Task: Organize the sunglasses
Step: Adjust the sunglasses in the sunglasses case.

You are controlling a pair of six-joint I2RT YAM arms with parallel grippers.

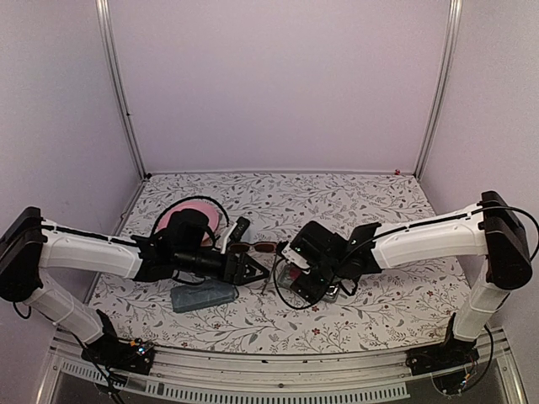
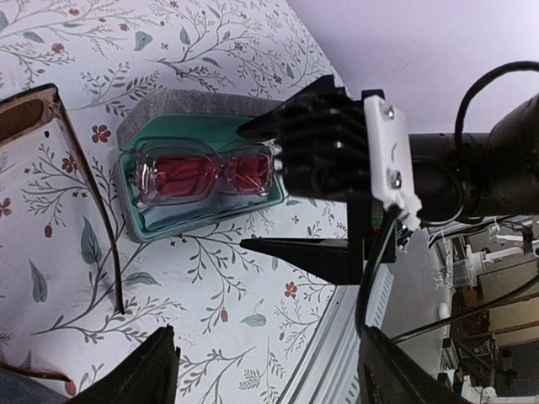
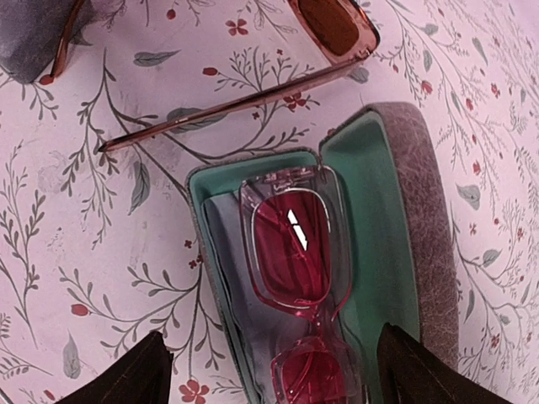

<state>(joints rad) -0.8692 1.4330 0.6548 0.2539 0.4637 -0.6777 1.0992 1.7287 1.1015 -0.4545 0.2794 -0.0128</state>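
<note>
Now the pink sunglasses (image 3: 295, 278), translucent-framed, red-lensed and folded, lie in the open grey-brown case (image 3: 425, 210) with teal lining. Thin-framed brown-lensed sunglasses (image 3: 333, 25) rest on the floral tablecloth (image 3: 109, 210) just beside it. The right gripper (image 3: 269, 374), above the case, and the left gripper (image 1: 255, 271) gape wide, holding nothing.

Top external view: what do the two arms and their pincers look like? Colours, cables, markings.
The left arm and right arm match: white tubular shells, blocky black joints, and thin black cables looping alongside. The left pincer is all black with pointed fingers. The right pincer has black ribbed fingers mounted on a white plate with two screws. No readable markings.
</note>
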